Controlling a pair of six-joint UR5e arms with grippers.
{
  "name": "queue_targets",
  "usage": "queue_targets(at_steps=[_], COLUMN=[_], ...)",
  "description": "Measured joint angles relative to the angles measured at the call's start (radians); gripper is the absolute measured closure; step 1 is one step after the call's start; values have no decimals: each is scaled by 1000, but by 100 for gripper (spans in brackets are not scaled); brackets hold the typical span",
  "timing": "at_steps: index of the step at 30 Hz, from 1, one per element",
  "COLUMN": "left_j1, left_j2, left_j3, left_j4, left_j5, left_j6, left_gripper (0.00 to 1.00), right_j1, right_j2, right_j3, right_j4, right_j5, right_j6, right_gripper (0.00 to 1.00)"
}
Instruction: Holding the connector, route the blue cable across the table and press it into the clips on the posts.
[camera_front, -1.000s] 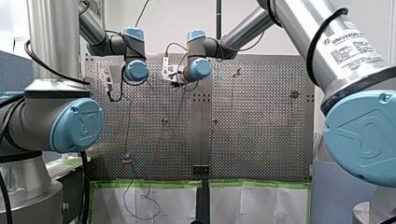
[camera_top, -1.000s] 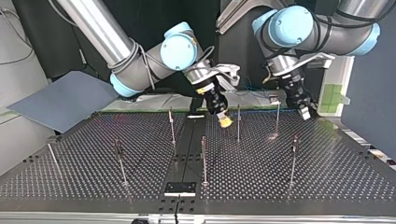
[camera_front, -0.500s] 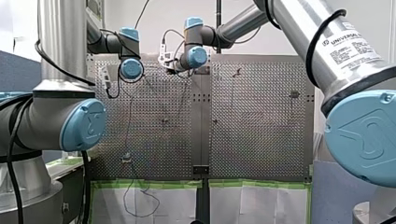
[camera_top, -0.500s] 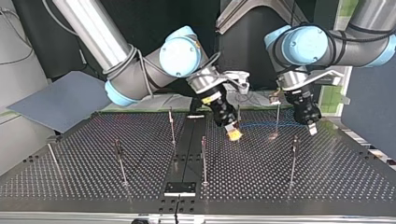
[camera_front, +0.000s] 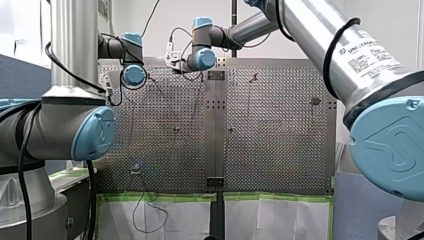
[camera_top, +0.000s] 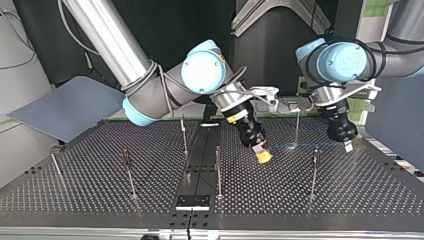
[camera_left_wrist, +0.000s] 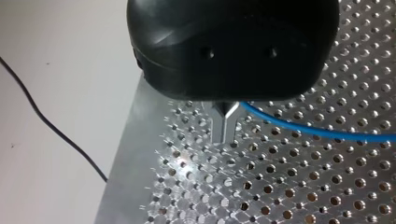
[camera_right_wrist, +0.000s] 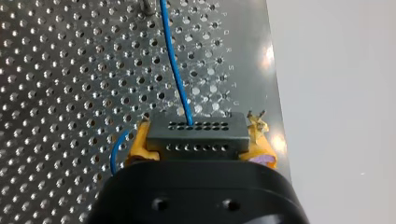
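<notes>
Blue cable (camera_right_wrist: 173, 60) held by both arms low over the perforated table (camera_top: 100, 200)
In the right wrist view my right gripper (camera_right_wrist: 198, 137) has its yellow pads (camera_right_wrist: 140, 142) clamped on the dark connector (camera_right_wrist: 196, 128), and the cable leaves it straight ahead; in the left wrist view my left gripper (camera_left_wrist: 225, 126) has its metal fingers pressed together, pinching the cable. In the top view my left gripper sits at three o'clock from my right, with a thin post (camera_top: 297, 125) at ten o'clock of it
</notes>
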Motion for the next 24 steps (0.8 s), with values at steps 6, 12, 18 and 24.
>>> queue_targets(at_steps=[6,12,18,24], left_j1=[16,29,40,43], left_j2=[-11,-36,-50,-51], left_j3=[13,41,48,48], left_j4=[22,27,25,25], left_j5=[59,81,88,91], left_j6=[-14,-37,-47,-51], left_gripper=[100,100,100,100], right_j1=[-1,-6,-7,-5], right_j2=[26,34,36,38], right_j3=[-31,-35,-36,-36], right_j4=[1,2,5,12], right_j5=[0,0,0,2], right_j6=[1,1,1,1], right_gripper=[100,100,100,100])
